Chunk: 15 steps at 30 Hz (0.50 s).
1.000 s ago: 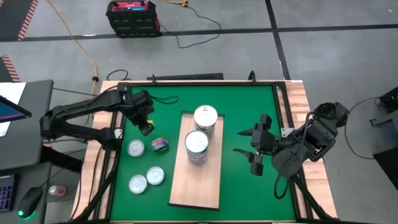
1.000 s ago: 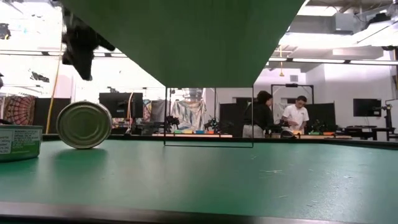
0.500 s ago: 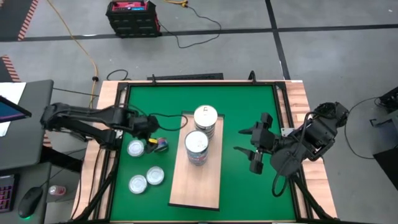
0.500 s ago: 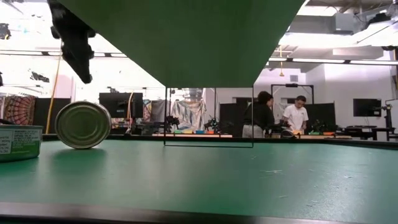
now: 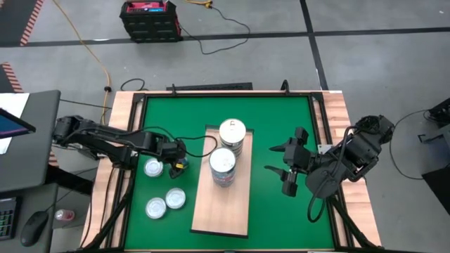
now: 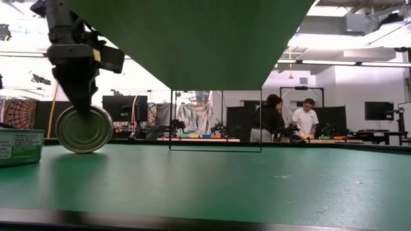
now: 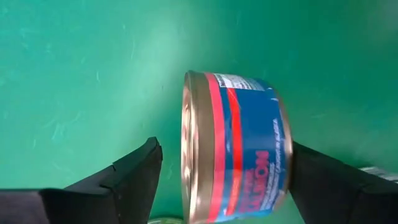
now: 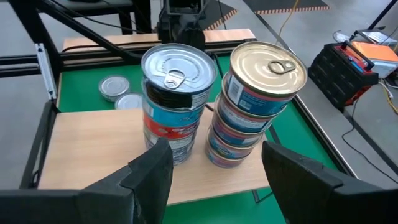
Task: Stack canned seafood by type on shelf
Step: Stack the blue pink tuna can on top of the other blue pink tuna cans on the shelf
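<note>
Can on its side: blue label, red stripes, gold rim. Mat: green. Board: pale wood. Stacked lids: silver, gold.

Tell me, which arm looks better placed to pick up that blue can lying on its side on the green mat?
The left. Its tool is already down around the tipped blue can, one finger on each side, not yet closed. The right tool hangs open on the far side of the shelf.

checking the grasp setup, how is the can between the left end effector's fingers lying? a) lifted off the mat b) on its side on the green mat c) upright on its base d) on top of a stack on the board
b: the blue-and-red can rests on its rim on the green mat, its flat end facing sideways, with the left end effector open around it.
</note>
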Available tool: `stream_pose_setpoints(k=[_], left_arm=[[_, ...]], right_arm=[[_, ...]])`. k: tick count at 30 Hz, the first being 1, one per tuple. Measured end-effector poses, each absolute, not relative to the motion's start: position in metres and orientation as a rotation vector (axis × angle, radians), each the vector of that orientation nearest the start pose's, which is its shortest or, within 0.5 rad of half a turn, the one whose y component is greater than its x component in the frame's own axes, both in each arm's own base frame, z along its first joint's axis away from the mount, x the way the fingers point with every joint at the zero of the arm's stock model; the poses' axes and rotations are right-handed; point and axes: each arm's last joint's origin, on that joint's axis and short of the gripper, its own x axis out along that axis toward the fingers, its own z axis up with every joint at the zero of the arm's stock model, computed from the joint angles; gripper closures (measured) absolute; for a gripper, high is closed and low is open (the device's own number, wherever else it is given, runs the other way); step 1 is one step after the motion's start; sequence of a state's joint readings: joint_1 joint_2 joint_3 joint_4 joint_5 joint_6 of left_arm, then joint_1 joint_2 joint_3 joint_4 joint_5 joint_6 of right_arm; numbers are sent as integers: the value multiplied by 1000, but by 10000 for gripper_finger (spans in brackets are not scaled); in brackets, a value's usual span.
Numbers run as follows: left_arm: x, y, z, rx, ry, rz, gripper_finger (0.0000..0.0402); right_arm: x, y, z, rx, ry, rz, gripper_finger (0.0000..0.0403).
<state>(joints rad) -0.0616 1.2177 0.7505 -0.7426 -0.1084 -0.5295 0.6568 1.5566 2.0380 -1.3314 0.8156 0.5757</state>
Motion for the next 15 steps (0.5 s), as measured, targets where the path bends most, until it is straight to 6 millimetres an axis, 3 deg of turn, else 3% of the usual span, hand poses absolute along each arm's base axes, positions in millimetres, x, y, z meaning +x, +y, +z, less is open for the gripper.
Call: stream_pose_setpoints(k=[5, 11, 15], left_arm=[[205, -10, 199, -319, 1175, 333, 127], [206, -10, 201, -315, 1156, 313, 221], [196, -9, 218, -351, 1123, 309, 223]], right_arm=[[222, 144, 468, -14, 556, -315, 127], [222, 143, 468, -12, 555, -320, 127], [222, 143, 468, -3, 554, -323, 127]])
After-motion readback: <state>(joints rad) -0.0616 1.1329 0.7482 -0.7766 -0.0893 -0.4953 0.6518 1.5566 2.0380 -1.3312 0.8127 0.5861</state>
